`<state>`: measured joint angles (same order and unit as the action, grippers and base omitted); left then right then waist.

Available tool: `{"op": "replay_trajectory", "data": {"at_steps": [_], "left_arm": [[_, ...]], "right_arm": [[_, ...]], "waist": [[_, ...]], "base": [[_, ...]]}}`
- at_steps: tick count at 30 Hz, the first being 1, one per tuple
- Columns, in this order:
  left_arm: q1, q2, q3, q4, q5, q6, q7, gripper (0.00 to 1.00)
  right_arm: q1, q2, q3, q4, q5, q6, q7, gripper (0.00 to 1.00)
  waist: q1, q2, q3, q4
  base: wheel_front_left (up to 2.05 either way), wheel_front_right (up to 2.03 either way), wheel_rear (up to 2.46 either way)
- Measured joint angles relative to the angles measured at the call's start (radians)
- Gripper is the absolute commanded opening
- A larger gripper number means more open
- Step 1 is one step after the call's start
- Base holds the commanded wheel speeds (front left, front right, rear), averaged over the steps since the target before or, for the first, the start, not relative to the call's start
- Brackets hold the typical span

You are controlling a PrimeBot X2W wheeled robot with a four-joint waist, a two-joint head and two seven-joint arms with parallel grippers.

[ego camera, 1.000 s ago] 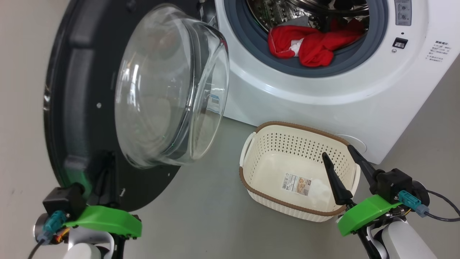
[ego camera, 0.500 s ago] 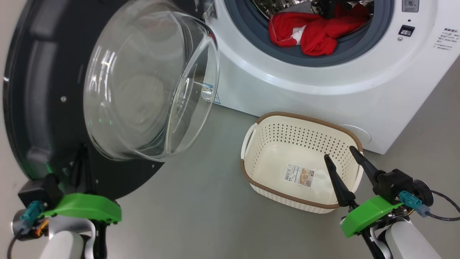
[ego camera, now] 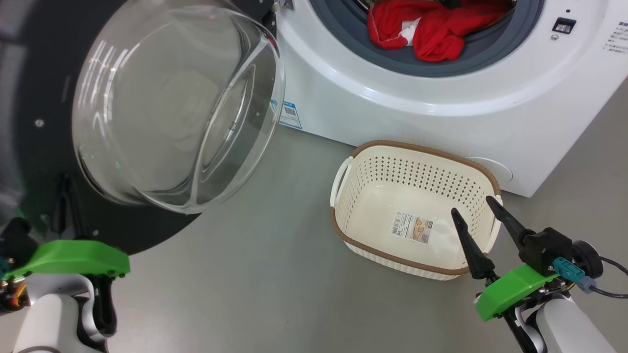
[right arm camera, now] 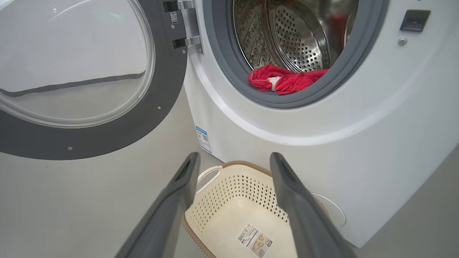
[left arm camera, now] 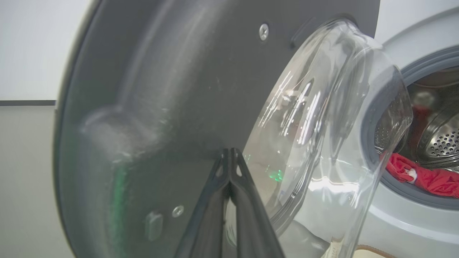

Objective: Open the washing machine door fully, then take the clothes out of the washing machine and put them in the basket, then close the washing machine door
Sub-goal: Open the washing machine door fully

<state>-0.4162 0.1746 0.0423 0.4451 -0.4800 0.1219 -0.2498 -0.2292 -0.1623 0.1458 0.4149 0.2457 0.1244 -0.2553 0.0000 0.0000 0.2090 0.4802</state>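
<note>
The washing machine door [ego camera: 29,147] stands swung out at the left, its glass bowl [ego camera: 176,103] bulging toward the basket. My left gripper [ego camera: 63,184] is shut, and its tips [left arm camera: 229,152] sit at the door's black inner face [left arm camera: 161,89], low beside the glass. Red clothes [ego camera: 422,29] lie at the front of the drum of the washing machine [ego camera: 417,103]; the right wrist view shows them too [right arm camera: 283,79]. The basket [ego camera: 338,230] stands on the floor before the machine with nothing in it but a sticker. My right gripper [ego camera: 471,205] hangs open over the basket's near right rim.
Grey floor [ego camera: 265,274] runs between the door and the basket. The door hinge [right arm camera: 186,25] is at the machine's left edge. A blue label [ego camera: 289,113] marks the lower front. A cable [ego camera: 608,291] trails from my right wrist.
The door has swung further open to the left, and my shut left gripper has gone left with it. The head camera has shifted too. The right gripper has sunk a little, still open.
</note>
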Motion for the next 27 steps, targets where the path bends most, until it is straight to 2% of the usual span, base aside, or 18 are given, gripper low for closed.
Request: {"op": "replay_trajectory", "data": {"at_steps": [9, 27], "left_arm": [[-0.048, -0.046, 0.122, 0.036, 0.054, -0.044, -0.003, 0.00], [-0.102, -0.102, 0.302, 0.068, 0.195, -0.052, -0.003, 0.00]], "right_arm": [[-0.004, -0.023, 0.002, -0.007, -0.005, 0.000, 0.000, 1.00], [-0.031, -0.032, 0.011, -0.003, -0.009, 0.000, 0.000, 1.00]], "waist": [[0.0000, 0.0000, 0.036, -0.003], [0.0000, 0.0000, 0.066, -0.031]], "base": [[0.00, 0.00, 0.00], [0.00, 0.00, 0.00]]}}
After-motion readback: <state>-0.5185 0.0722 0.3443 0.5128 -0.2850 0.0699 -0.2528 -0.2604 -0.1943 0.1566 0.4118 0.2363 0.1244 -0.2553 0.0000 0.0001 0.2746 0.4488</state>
